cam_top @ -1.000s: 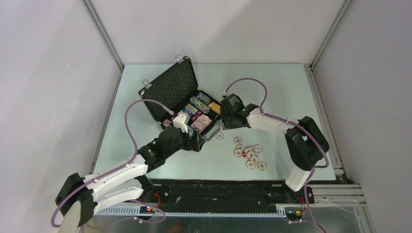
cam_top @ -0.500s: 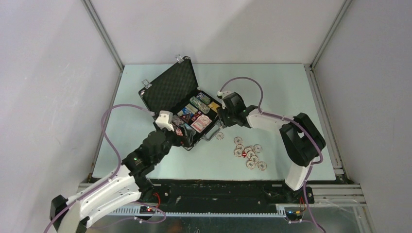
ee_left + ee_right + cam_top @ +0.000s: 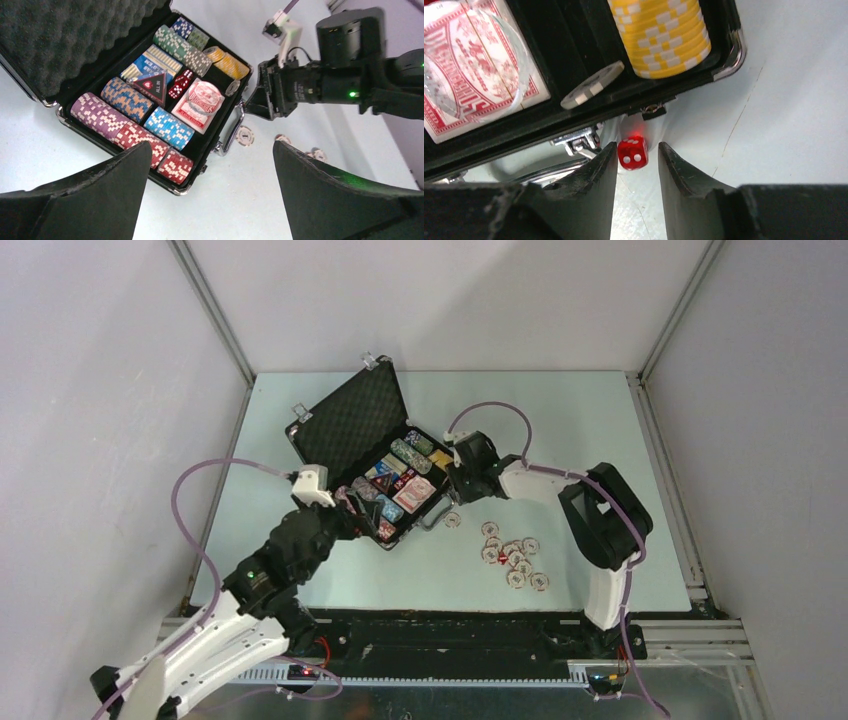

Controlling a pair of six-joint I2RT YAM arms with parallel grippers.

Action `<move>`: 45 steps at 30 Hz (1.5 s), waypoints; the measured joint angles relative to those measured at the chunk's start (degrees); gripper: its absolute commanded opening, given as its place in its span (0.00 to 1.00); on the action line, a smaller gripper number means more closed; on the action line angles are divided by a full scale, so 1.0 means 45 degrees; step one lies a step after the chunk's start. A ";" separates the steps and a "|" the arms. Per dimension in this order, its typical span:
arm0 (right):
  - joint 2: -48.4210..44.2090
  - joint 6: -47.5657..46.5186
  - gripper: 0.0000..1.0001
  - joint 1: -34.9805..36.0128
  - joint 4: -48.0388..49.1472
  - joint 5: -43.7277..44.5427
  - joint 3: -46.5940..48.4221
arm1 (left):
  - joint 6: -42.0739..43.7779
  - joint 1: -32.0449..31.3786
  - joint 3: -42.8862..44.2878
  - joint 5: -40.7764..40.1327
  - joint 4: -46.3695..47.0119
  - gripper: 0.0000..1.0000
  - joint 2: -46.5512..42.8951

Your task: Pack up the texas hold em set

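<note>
Fingers (image 3: 589, 175) of the right hand (image 3: 637, 150) stand close together on either side of a small red die (image 3: 633, 153). The die lies on the pale bench (image 3: 784, 100), just outside the front wall of the open black case (image 3: 65, 40). It sits at the very fingertips. It looks close against one finger, while a sliver of bench shows between it and the other, so the hand brackets the die without clamping it.

Inside the case, just beyond that wall, a yellow chip stack (image 3: 664, 35) fills one slot. A single grey-and-white chip (image 3: 593, 85) leans loose beside it, and a red card deck (image 3: 474, 65) lies flat. The silver handle (image 3: 234, 127) hangs off the same wall.

The left hand (image 3: 210, 200) is spread wide and holds nothing, hovering by the near-left end of the case. More loose chips (image 3: 515, 558) lie scattered on the bench to the right of the case.
</note>
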 measured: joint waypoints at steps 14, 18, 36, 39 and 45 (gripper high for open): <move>0.0447 0.0097 0.00 0.0185 -0.0131 0.0364 0.0646 | -0.0651 0.0000 0.2856 0.0005 -0.2200 0.98 -0.1044; 0.0233 0.0447 0.00 0.0389 0.0121 0.0777 0.0296 | -0.1263 0.0000 0.3531 0.0010 -0.2395 0.98 -0.2297; -0.3818 0.1899 0.00 0.0175 0.1593 0.0471 -0.3075 | -0.3332 0.0000 0.3016 0.2176 -0.0049 0.98 -0.4512; -0.4376 0.1991 0.00 0.0102 0.1642 0.0413 -0.3220 | -0.3526 0.0000 0.3016 0.2380 0.0049 0.98 -0.4522; -0.4867 0.2205 0.00 0.0068 0.1676 0.0350 -0.3356 | -0.3891 0.0000 0.3016 0.3152 0.0559 0.98 -0.4639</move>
